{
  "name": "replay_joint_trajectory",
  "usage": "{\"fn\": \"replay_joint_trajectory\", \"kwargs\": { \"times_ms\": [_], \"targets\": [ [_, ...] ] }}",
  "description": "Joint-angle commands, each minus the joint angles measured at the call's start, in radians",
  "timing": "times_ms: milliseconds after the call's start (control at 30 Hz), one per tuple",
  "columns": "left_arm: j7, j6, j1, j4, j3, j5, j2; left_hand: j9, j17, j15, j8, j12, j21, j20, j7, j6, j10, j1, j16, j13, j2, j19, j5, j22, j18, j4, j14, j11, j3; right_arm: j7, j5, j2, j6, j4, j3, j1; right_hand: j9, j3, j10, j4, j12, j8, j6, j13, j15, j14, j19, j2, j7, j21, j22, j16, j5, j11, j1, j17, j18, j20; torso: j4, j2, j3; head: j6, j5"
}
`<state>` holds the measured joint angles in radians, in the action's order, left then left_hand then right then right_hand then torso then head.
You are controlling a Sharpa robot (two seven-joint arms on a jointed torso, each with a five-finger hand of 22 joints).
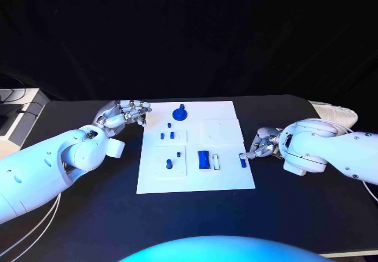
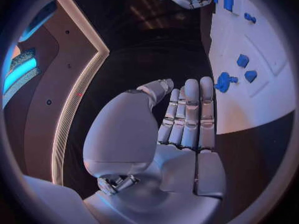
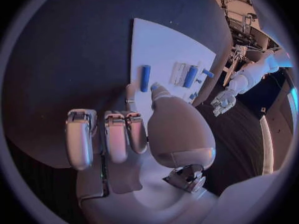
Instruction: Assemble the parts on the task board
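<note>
Right hand (image 1: pixel 258 146) sits at the right edge of the white board (image 1: pixel 224 177), fingers curled down toward the tabletop (image 1: pixel 315 202). A small blue piece (image 1: pixel 243 162) lies right at its fingertips, just inside the board edge; can't tell if it's pinched or only touched, so grip state is unknown. In the right wrist view a blue bar (image 3: pixel 145 77) lies just beyond the fingers (image 3: pixel 116 134), long axis pointing away from the palm, roughly along the board edge. Further inboard from that hand: the bigger blue block (image 1: pixel 204 159) with a pale slot beside it, then small blue pegs (image 1: pixel 167 162) toward the board's left half. Farthest from the right hand, the round blue knob (image 1: pixel 180 114) stands at the board's back edge, just beside the left hand (image 1: pixel 126 114). Left hand is released, fingers straight and together, holding nothing, parked at the back-left corner. Judgement: right hand is nearer the edge piece and block, left is nearer the knob.
</note>
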<state>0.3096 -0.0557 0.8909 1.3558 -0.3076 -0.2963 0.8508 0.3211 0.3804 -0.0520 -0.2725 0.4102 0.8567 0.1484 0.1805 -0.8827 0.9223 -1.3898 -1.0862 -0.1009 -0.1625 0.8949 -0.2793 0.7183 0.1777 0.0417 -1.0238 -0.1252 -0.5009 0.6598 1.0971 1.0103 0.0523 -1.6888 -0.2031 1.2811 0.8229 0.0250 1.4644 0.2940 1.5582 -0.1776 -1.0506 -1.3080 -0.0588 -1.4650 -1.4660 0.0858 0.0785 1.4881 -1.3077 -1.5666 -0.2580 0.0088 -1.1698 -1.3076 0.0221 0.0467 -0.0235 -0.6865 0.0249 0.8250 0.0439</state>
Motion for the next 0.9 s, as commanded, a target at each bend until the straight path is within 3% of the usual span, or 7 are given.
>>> {"fn": "replay_joint_trajectory", "kwargs": {
  "times_ms": [33, 567, 733, 900],
  "targets": [
    [0.008, 0.017, 0.000, 0.002, -0.001, 0.006, -0.001, -0.002, 0.000, -0.004, 0.003, -0.003, -0.001, 0.001, 0.005, 0.001, 0.004, 0.006, 0.004, 0.002, 0.002, -0.002, -0.004, -0.001, 0.005, 0.005, 0.001, -0.005, -0.001, 0.029, 0.033, -0.006, -0.025, 0.003, -0.001, -0.010, -0.001, -0.001, 0.096, 0.001, -0.004, -0.006, -0.008, -0.251, -0.003, -0.106, -0.087, 0.002, -0.002, 0.002, -0.243, -0.004, -0.006, -0.007, 0.011, -0.263, -0.007, -0.002, -0.0010, 0.000, 0.0012, 0.001, -0.001],
    [0.006, 0.018, 0.000, 0.002, -0.001, 0.007, 0.001, -0.002, 0.000, -0.004, 0.003, -0.003, -0.002, 0.001, 0.005, 0.001, 0.004, 0.007, 0.004, 0.002, 0.002, -0.002, -0.004, -0.002, 0.005, 0.007, 0.001, -0.005, -0.001, 0.030, 0.031, -0.045, -0.024, 0.012, -0.002, -0.034, 0.001, 0.005, 0.096, -0.002, -0.004, -0.009, -0.007, -0.251, -0.004, -0.106, -0.087, 0.002, -0.004, 0.000, -0.243, -0.004, -0.014, -0.008, 0.013, -0.263, -0.007, -0.004, 0.0000, 0.000, 0.0009, 0.003, -0.002],
    [0.004, 0.018, 0.000, 0.002, -0.001, 0.007, 0.002, -0.002, 0.001, -0.004, 0.004, -0.004, -0.003, 0.002, 0.005, 0.002, 0.003, 0.009, 0.003, 0.002, 0.003, -0.002, -0.004, -0.002, 0.005, 0.009, 0.000, -0.005, -0.001, 0.029, 0.047, -0.060, -0.009, 0.024, -0.002, -0.043, 0.002, 0.029, 0.095, -0.005, -0.006, -0.009, -0.001, -0.250, -0.005, -0.106, -0.087, -0.001, -0.004, -0.001, -0.242, -0.004, -0.019, -0.009, -0.021, -0.263, -0.007, -0.005, -0.0014, 0.000, 0.0003, 0.004, -0.002],
    [0.003, 0.017, 0.000, 0.002, -0.001, 0.007, 0.004, -0.002, 0.001, -0.004, 0.004, -0.004, -0.003, 0.002, 0.005, 0.002, 0.003, 0.009, 0.003, 0.002, 0.003, -0.002, -0.004, -0.002, 0.005, 0.009, 0.000, -0.005, -0.001, 0.028, 0.065, -0.070, 0.001, 0.037, -0.002, -0.048, -0.002, 0.090, 0.094, -0.009, -0.007, -0.005, 0.009, -0.249, -0.006, -0.106, -0.086, -0.003, -0.004, -0.002, -0.242, -0.004, -0.019, -0.009, -0.096, -0.263, -0.006, -0.006, 0.0000, 0.000, 0.0005, 0.005, -0.004]
  ]
}}
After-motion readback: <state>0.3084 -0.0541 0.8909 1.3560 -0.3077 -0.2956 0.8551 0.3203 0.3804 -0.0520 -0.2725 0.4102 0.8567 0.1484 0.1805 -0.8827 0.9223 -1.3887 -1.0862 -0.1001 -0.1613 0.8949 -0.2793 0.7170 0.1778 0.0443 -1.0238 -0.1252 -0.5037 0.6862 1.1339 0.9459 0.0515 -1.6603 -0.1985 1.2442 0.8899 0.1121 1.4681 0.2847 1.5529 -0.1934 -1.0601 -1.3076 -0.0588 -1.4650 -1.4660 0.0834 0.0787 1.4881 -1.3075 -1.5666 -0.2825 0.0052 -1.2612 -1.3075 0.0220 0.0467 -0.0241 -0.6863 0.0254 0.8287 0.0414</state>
